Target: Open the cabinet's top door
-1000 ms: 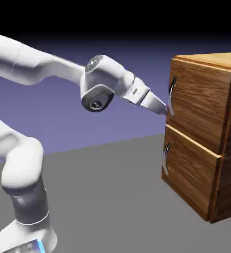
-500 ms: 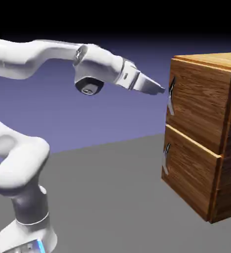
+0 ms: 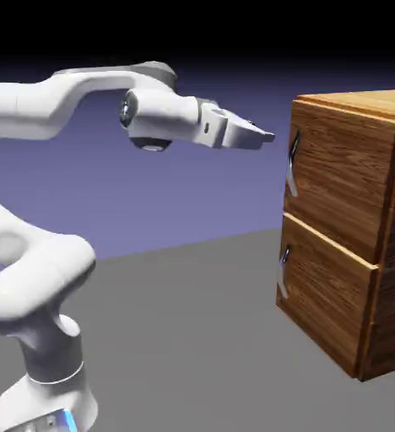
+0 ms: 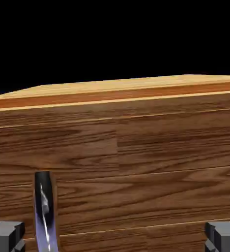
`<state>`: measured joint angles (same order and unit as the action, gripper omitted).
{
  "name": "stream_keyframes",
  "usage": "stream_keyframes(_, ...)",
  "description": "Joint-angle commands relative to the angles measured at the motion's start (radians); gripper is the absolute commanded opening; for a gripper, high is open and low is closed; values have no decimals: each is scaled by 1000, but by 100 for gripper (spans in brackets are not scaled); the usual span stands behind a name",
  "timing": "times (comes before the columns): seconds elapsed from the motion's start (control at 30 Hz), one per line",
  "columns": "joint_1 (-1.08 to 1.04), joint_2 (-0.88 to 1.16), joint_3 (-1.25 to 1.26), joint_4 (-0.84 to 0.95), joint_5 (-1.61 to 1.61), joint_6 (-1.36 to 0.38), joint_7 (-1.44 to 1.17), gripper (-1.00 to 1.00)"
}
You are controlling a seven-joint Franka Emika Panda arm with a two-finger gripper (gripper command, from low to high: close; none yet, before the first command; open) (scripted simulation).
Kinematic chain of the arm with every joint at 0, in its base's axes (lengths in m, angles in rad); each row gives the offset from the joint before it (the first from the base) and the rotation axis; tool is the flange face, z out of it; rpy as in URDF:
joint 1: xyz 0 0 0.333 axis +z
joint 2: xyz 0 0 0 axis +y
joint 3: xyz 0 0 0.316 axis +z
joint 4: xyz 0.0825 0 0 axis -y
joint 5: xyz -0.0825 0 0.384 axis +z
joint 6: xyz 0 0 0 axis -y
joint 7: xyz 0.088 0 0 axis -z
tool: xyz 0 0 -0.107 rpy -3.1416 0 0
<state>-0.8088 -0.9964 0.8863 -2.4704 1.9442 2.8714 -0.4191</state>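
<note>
So the gripper (image 3: 267,135) is spread wide with nothing between the fingers — in the hand view the two grey fingertips (image 4: 5,235) sit far apart at the bottom corners. It's pointing level at the cabinet (image 3: 353,228), hanging in the air just off the upper front edge, not touching. The top door (image 3: 340,177) is flush with the cabinet front, and its grey handle (image 3: 293,164) sits near the door's edge closest to the arm, a bit below the gripper. In the hand view the handle shows low and left, just beside the left fingertip. The lower panel (image 3: 323,308) looks flush too — the cabinet stands on the grey table (image 3: 192,337) toward its right side.
</note>
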Motion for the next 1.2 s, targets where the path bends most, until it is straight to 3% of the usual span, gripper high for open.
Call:
stream_keyframes(0.0, -18, -10, 20, 8, 44, -4, -26, 0)
stream_keyframes(0.67, -386, -200, 416, 160, 913, -78, -545, 0)
stream_keyframes(0.9, -562, -187, 496, 310, 950, -89, -555, 0)
stream_keyframes(0.93, -562, -187, 496, 310, 950, -89, -555, -100)
stream_keyframes(1.17, -410, -153, 398, 92, 883, -318, -579, -100)
